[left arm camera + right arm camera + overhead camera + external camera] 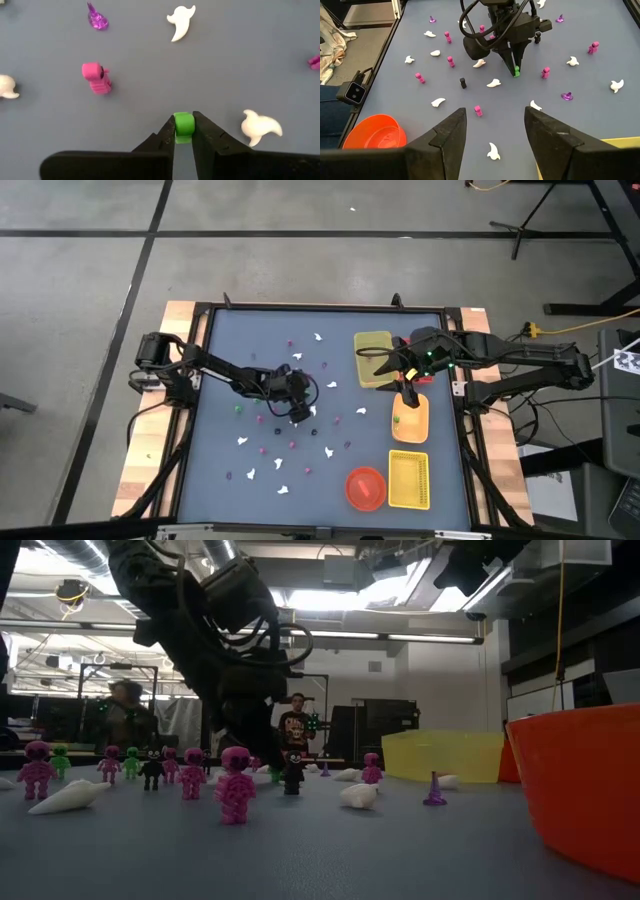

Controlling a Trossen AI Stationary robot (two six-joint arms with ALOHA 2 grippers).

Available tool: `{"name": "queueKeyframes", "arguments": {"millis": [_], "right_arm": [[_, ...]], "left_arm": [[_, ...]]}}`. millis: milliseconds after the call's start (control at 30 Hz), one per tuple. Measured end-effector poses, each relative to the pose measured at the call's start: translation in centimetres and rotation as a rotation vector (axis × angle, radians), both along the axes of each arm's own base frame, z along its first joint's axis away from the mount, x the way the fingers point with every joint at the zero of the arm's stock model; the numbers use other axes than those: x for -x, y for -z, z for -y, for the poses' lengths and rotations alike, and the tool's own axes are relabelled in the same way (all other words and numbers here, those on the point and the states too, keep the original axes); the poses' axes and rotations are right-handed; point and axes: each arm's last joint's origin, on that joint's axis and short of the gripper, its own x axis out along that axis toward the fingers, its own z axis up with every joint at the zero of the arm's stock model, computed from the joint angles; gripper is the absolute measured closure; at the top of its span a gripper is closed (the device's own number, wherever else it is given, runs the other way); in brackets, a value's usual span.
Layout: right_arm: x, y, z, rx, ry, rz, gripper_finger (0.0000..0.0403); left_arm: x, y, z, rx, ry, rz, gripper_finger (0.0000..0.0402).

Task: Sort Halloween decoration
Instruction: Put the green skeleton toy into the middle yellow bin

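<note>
We see a small green figure (183,123) pinched between the fingertips of the left gripper (183,131), near the middle of the table (220,360); the jaws are clamped on its sides. Just beside it lie a white ghost (260,127) and, a little farther off, a pink figure (96,77) and a purple cone (96,18). Our right gripper (495,129) hangs with its jaws spread and empty near the table's right edge, above the orange tray (412,427).

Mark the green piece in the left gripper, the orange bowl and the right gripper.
green piece (183,123), left wrist view: its top face.
orange bowl (357,129), right wrist view: its rim.
right gripper (495,131), right wrist view: gap between fingertips.
</note>
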Motion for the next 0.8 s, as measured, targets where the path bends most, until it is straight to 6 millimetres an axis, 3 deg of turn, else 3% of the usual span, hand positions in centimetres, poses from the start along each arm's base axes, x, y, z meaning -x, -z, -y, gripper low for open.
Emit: {"name": "queueKeyframes", "arguments": {"millis": [267,600,800], "right_arm": [[-0.5,0.3,0.1,0.01,0.011,-0.007,0.0205],[-1.4,0.9,0.7,0.287,0.041,-0.022,0.0205],[-1.9,0.8,0.8,0.319,0.036,0.015,0.0205]], "left_arm": [[-3.0,-3.7,0.0,-0.001,0.002,0.141,0.0377],[-6.8,-10.6,0.0,-0.147,0.128,0.312,0.0374],[-8.0,-14.0,0.0,-0.246,0.19,0.378,0.0374]]}}
